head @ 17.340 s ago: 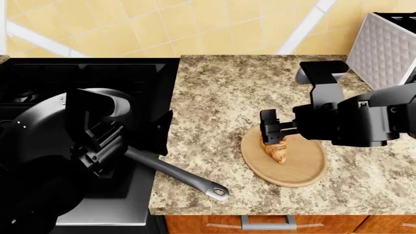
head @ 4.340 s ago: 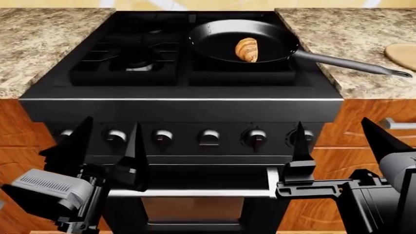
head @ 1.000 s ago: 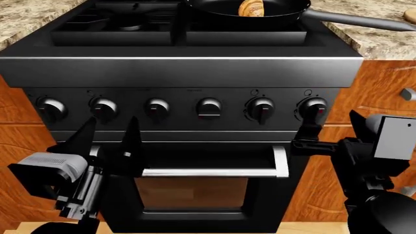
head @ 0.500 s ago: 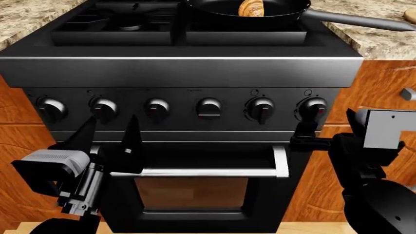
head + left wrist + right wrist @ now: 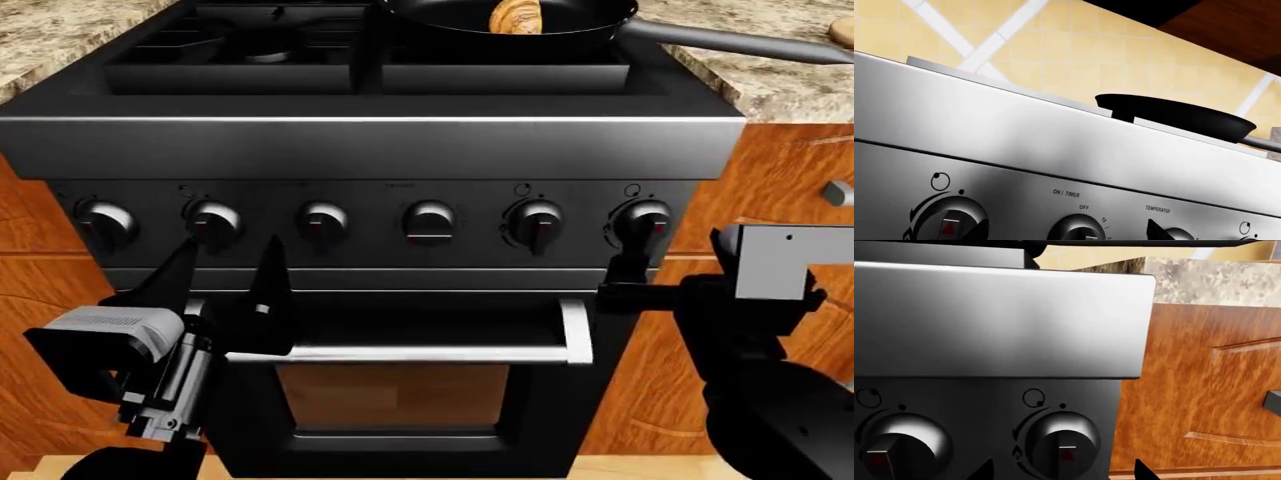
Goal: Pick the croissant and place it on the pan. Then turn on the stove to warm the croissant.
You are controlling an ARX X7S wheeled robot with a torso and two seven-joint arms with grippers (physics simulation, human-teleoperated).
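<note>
Croissant (image 5: pixel 515 15) lies in the pan (image 5: pixel 441 12), which sits on the far right burner of the stove (image 5: pixel 374 140). Pan handle (image 5: pixel 727 42) runs right over the granite counter (image 5: pixel 787 85).

My left gripper (image 5: pixel 220 300) hangs low in front of the oven door, below the second and third knobs from the left. Fingers spread wide, nothing between them. Its wrist camera looks up at the steel front edge (image 5: pixel 1021 135), with the pan's black rim (image 5: pixel 1174 115) above it and yellow tiled wall (image 5: pixel 1054 55) behind. A knob with a red mark (image 5: pixel 947 225) shows at the bottom of that view, beside an "ON / TIMER" label.

My right gripper (image 5: pixel 627 285) is up at the right end of the control panel, one dark fingertip (image 5: pixel 627 268) just below the rightmost knob (image 5: pixel 646 222). From the head camera I cannot tell whether it touches the knob. In the right wrist view that knob (image 5: pixel 1062 440) sits between two finger tips poking in at the frame's edge, one on each side, so the jaws are apart and not clamped on it. Next knob along (image 5: pixel 897 442) is to its left. Wooden cabinet front (image 5: pixel 1194 390) lies right of the stove.

Oven door handle (image 5: pixel 427 353) spans between my two arms.
</note>
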